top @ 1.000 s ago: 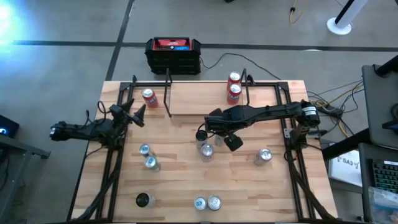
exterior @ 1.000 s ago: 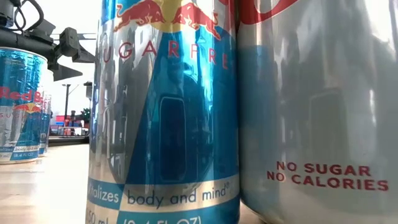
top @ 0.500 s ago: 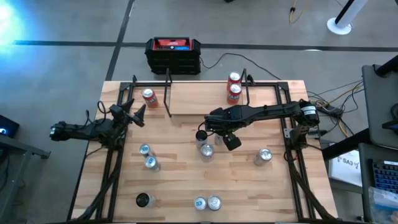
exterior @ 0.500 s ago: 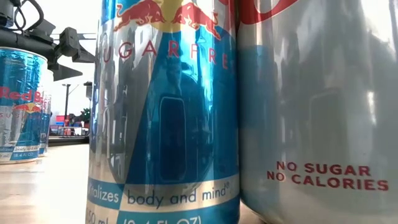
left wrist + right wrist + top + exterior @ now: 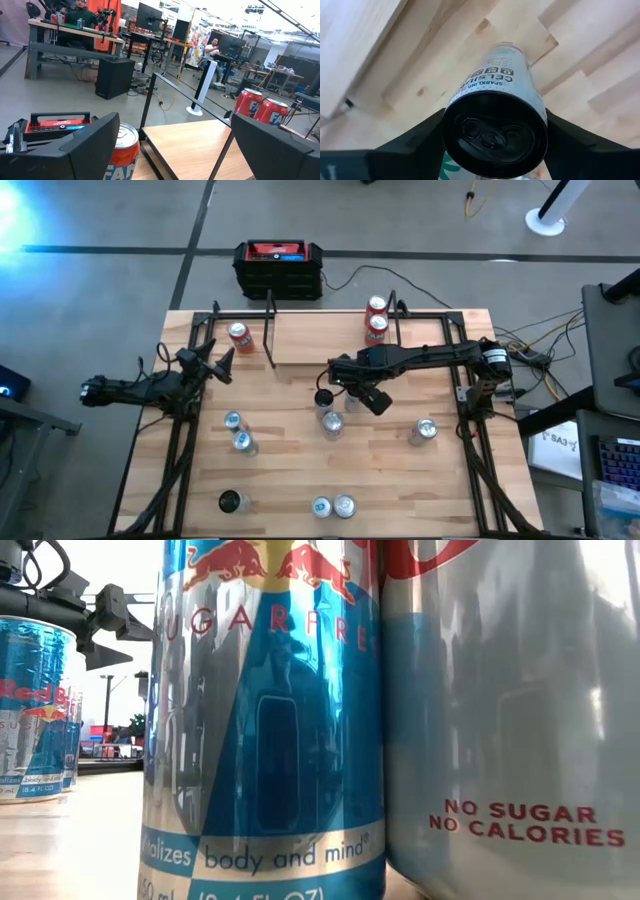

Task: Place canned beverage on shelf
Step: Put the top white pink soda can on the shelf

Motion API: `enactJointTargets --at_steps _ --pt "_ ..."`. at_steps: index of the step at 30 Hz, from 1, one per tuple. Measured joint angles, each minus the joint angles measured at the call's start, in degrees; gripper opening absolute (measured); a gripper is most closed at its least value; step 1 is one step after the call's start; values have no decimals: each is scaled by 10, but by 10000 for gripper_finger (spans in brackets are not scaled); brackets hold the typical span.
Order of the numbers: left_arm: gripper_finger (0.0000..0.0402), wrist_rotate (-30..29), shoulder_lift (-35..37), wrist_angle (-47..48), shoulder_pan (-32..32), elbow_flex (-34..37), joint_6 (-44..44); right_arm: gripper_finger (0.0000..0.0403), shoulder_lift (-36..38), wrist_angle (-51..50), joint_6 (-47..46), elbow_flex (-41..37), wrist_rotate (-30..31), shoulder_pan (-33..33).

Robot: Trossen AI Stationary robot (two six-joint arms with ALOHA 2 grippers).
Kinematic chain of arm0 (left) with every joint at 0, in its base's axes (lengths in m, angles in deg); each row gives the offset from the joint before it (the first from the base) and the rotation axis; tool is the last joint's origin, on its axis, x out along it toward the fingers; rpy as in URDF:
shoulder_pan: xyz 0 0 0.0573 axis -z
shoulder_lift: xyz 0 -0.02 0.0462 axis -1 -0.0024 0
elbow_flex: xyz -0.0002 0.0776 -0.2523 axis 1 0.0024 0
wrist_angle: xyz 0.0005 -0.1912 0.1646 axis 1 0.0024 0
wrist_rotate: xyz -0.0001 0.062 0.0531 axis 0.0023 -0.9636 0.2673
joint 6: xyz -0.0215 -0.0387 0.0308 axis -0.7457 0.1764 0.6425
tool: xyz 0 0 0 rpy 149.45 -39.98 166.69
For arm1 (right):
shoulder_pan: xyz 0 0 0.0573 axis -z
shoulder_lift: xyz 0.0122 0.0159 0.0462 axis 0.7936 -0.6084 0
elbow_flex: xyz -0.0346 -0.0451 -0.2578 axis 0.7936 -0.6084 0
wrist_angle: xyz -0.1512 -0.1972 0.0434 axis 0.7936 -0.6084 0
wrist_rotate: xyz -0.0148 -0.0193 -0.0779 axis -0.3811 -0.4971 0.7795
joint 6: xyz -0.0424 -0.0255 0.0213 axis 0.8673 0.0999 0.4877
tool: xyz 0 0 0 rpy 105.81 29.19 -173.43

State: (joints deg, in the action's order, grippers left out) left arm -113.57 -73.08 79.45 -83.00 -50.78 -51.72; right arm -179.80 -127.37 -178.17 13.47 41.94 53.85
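Black-topped can (image 5: 495,127) (image 5: 332,393) upright on the bench (image 5: 290,460), long axis vertical, lid facing the wrist camera, near the middle just before the shelf (image 5: 330,340). Flanked by both fingers of the right claw, closing in; firm contact impossible to confirm. Label mostly hidden, only "CELSIUS" and "SPARKLING" readable. Left claw (image 5: 222,364) spread wide, parked beside a red can (image 5: 240,336).
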Motion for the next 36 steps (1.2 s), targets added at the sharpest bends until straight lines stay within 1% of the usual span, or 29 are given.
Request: enactJointTargets --at_steps 3,8,11,15,18,21,24,36 --pt "368 0 0 0 0 0 0 251 0 0 100 5 -6 5" --pt "368 0 0 0 0 0 0 251 -2 -1 297 19 -10 11" --pt "368 0 0 0 0 0 0 261 -3 -4 399 26 -10 16" --pt "368 0 0 0 0 0 0 265 -3 -6 514 29 -4 20" --pt "368 0 0 0 0 0 0 262 -3 -7 579 29 -6 21" --pt "368 0 0 0 0 0 0 263 -3 -8 622 30 -6 21" --pt "368 0 0 0 0 0 0 274 -3 -9 647 30 -6 21" --pt "368 0 0 0 0 0 0 344 -3 -28 632 29 -4 21"
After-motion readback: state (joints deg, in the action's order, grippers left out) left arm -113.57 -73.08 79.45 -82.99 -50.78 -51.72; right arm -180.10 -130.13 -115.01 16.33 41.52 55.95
